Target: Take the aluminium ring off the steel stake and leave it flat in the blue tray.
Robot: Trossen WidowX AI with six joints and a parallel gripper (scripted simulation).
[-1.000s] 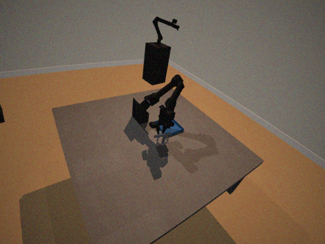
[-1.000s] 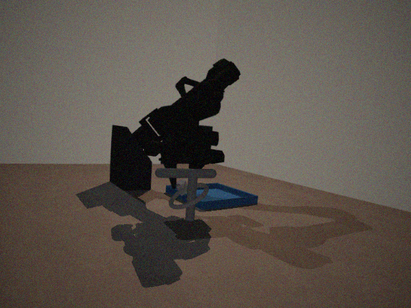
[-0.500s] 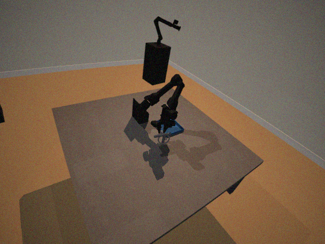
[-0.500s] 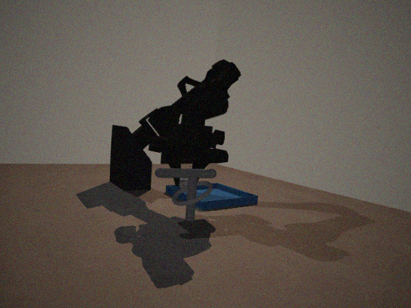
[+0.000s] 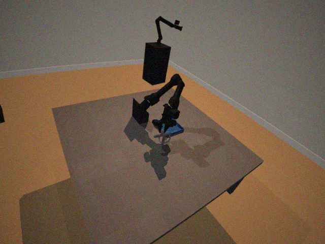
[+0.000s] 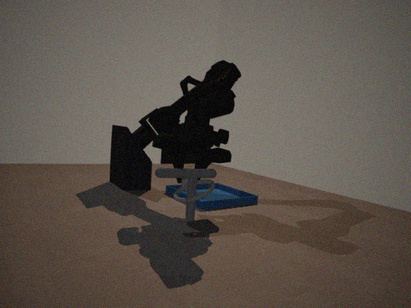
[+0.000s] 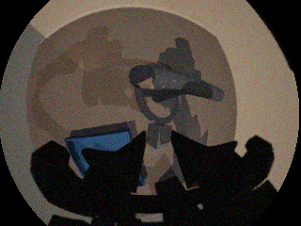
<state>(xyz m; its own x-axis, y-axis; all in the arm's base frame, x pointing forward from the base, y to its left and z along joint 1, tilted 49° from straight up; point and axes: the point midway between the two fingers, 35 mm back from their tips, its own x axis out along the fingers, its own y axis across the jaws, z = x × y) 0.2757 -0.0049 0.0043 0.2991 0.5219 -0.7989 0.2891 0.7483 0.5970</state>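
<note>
We see our end effector [image 5: 162,131] [image 6: 189,180] [image 7: 158,134] clenched on the smooth aluminium ring [image 5: 169,138] [image 6: 207,194] [image 7: 141,107]'s blocky tab, the ring tilted around the grey steel stake [image 6: 190,212], centre frame in the exterior view, under its rounded cross-bar [image 5: 158,135] [image 6: 185,172] [image 7: 212,91].

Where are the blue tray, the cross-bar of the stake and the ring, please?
Blue tray [image 5: 179,131] [image 6: 228,204] [image 7: 99,134]: top, exterior and wrist views; its wall.
Cross-bar [image 6: 185,172]: exterior view; its middle.
Ring [image 6: 209,192]: exterior view; its band.
</note>
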